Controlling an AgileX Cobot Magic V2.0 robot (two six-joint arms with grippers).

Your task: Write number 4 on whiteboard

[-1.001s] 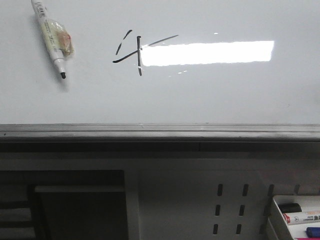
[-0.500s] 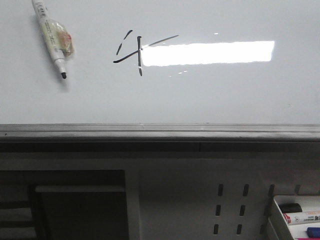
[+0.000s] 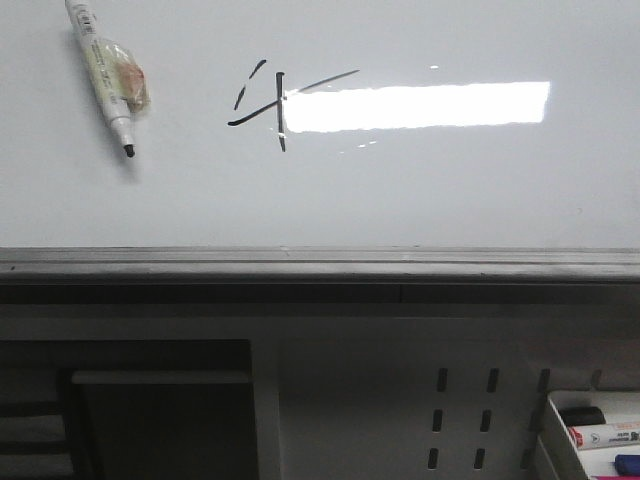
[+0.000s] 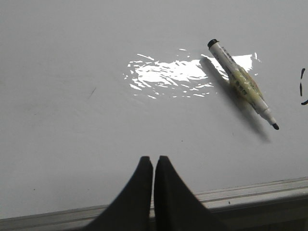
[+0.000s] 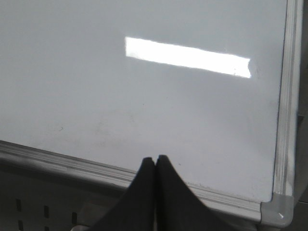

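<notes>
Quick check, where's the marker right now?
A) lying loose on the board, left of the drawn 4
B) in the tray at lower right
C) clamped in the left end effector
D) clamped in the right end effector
A: the marker lies uncapped on the whiteboard, left of the number 4; the left end effector and right end effector are both shut on nothing.

Three cameras, one board
The front camera looks forward over the whiteboard [image 3: 400,190]; both wrist cameras look down close at it.
</notes>
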